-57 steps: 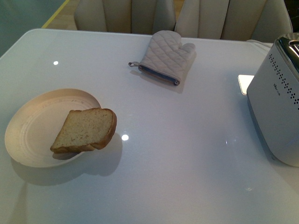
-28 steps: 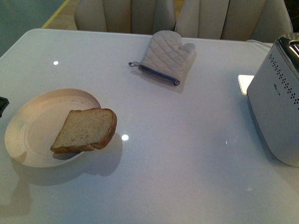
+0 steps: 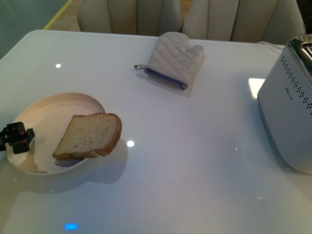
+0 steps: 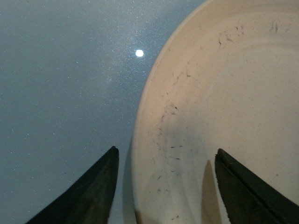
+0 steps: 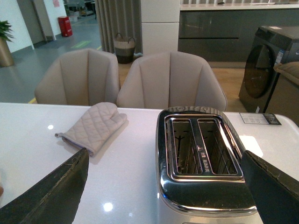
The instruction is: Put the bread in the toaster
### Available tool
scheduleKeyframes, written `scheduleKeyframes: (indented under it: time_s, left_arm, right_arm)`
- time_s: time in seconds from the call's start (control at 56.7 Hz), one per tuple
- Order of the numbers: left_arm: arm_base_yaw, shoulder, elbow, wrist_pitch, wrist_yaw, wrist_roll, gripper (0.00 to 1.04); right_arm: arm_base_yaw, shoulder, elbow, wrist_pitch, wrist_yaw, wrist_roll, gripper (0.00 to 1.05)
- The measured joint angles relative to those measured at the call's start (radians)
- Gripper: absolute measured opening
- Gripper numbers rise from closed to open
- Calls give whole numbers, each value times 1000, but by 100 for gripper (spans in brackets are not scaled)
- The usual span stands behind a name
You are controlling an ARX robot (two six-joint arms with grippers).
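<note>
White glossy bench (image 3: pixel 195 161) with pale chairs (image 3: pixel 136 14) beyond. Bread (image 3: pixel 90 135) propped on plate's (image 3: pixel 39 122) right rim, one corner overhanging bench, well apart from toaster (image 3: pixel 292 107) at far right. Likely light, soft, easily crushed or torn; best pinched gently across crust edges, where firmest. Left end effector (image 3: pixel 17 138) at plate's left rim, jaws apart, straddling that rim in wrist view, bread out of frame there. Right end effector (image 5: pixel 164 154) missing from front view; only from its wrist: jaws wide apart, toaster's two slots (image 5: pixel 201 147) open and empty, mitt (image 5: pixel 91 126) beyond.
</note>
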Motion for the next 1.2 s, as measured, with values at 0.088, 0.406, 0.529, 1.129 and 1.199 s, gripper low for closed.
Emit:
scheduleKeyframes:
  time_s: [0.088,0.406,0.529,1.129,1.199]
  left_arm:
    - [-4,1,-7,2,1,-5,44]
    - [-40,-23,-59,6,16,-94,4]
    - [-94,-36,-85,-5,2,-136,4]
    - [-459,-54,-39,-150,-153,-478,4]
    - [-499,-49,-29,-155,-167,-528,4]
  right_arm:
    - [0,0,0,0,0,0,96]
    - [0,0,0,0,0,0,96]
    - [0,0,0,0,0,0,96]
    - [0,0,0,0,0,0,96]
    - [0,0,0,0,0,0,96]
